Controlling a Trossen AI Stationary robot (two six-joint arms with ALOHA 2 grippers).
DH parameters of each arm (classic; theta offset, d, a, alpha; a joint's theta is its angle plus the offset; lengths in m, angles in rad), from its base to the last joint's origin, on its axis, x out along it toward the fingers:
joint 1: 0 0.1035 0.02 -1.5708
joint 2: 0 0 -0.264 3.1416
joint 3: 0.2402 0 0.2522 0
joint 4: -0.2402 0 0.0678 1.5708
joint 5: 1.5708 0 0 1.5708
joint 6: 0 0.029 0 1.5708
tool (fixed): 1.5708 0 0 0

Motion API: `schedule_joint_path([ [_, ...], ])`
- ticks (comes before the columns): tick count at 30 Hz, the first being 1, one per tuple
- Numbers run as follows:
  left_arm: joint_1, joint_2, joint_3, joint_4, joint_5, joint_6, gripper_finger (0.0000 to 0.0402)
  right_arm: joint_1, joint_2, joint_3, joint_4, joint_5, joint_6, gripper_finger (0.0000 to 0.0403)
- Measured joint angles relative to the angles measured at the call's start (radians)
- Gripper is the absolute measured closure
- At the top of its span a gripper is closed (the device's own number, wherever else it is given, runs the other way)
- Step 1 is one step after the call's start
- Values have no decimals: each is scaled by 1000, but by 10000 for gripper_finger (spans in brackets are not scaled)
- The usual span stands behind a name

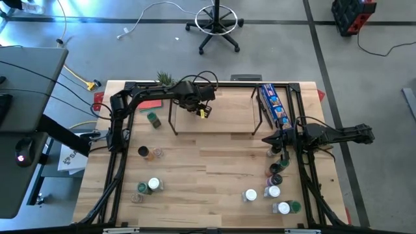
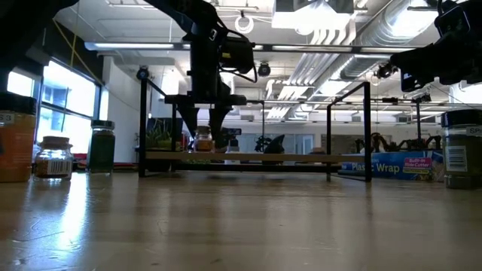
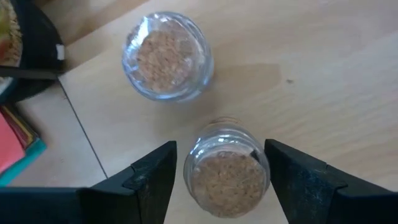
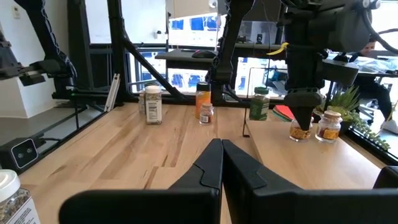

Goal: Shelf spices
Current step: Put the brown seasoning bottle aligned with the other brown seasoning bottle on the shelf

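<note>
The left end effector (image 3: 221, 186) stands released around a small, light, slippery glass spice jar (image 3: 227, 177); grasp its sides.

two clear jars of brown spice (image 3: 227, 177) stand upright on the light-wood shelf (image 3: 323, 81), near each other.

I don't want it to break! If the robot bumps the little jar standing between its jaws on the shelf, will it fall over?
Probably not easily: the jar stands upright on the flat shelf. It looks like glass, so likely fragile and slippery. If tipped, its round shape would probably roll.
</note>
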Motion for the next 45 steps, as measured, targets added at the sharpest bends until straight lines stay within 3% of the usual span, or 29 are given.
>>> schedule_joint_path([
  [21,-4,-41,3,0,-63,86,163,0,0,0,0,0,0,402],
  [32,-34,-55,98,9,-54,275,163,0,0,0,0,0,0,402],
  [35,-47,-55,152,5,-22,379,164,0,0,0,0,0,0,402],
  [38,-60,-56,193,2,72,496,176,0,0,0,0,0,0,402],
  [42,-91,-56,202,-67,216,609,215,0,0,0,0,0,0,402],
  [45,-114,-41,187,-140,256,689,252,0,0,0,0,0,0,402],
])
